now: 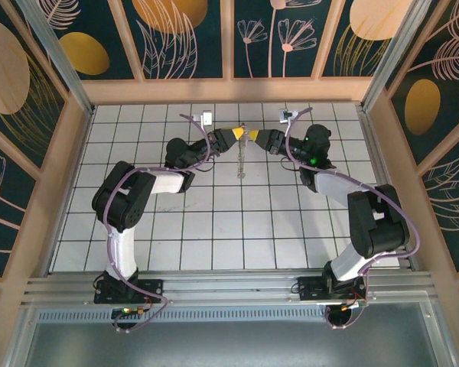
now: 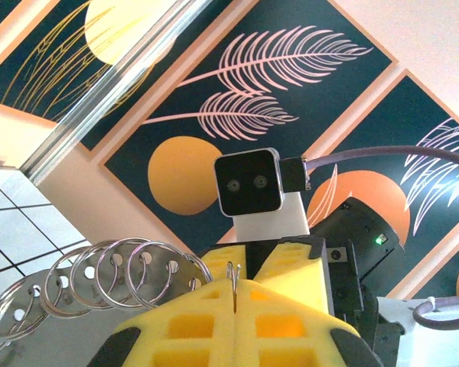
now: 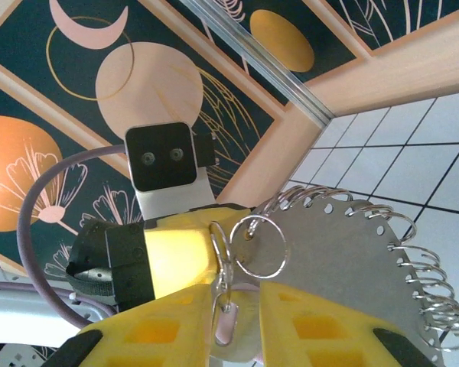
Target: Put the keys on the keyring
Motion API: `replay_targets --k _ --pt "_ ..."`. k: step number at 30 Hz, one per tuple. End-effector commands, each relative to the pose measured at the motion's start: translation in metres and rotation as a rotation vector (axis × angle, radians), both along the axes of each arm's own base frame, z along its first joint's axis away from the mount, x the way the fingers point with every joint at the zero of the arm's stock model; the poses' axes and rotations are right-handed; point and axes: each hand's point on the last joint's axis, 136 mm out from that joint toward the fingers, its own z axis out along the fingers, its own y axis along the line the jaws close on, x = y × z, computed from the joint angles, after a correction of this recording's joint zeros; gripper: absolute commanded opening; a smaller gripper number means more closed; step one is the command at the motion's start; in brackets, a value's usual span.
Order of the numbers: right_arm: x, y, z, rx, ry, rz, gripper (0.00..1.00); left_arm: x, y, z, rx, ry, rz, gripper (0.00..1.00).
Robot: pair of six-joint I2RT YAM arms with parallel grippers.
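Hanging between parted right jaws, key [image 3: 228,321] seems loose; left jaws clench keyring [image 2: 233,273].

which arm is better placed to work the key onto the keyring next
Right, probably. The key hangs between the parted fingers of the right gripper, just below the keyring. The left gripper is shut on the keyring's wire, so it looks best used as the holder.
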Motion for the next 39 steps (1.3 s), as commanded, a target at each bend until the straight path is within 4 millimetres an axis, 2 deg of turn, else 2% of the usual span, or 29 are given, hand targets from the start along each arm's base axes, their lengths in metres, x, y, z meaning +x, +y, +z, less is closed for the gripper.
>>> replay_targets --k 1,7,9,13,29,33,39 --pt "-0.003 0.003 0.019 0.027 -0.071 0.039 0.24 -0.013 0.000 0.027 -0.050 -0.091 -0.028 0.00" --pt "-0.002 0.005 0.020 0.030 -0.074 0.046 0.21 -0.013 -0.001 0.027 -0.049 -0.093 -0.032 0.00" --pt "-0.002 0.005 0.020 0.030 -0.073 0.050 0.16 -0.013 -0.002 0.026 -0.048 -0.093 -0.032 0.00" --pt "-0.004 0.006 0.020 0.028 -0.074 0.060 0.00 -0.013 -0.002 0.026 -0.048 -0.091 -0.031 0.00" --pt "-0.020 0.003 -0.003 0.000 -0.031 0.051 0.00 -0.011 0.002 0.031 -0.060 -0.105 0.008 0.00" --pt "-0.022 0.009 0.000 0.002 -0.038 0.063 0.00 -0.011 0.002 0.029 -0.061 -0.102 0.004 0.00" --pt "-0.023 0.031 0.002 -0.014 -0.042 0.097 0.00 -0.011 0.001 0.028 -0.061 -0.099 0.001 0.00"
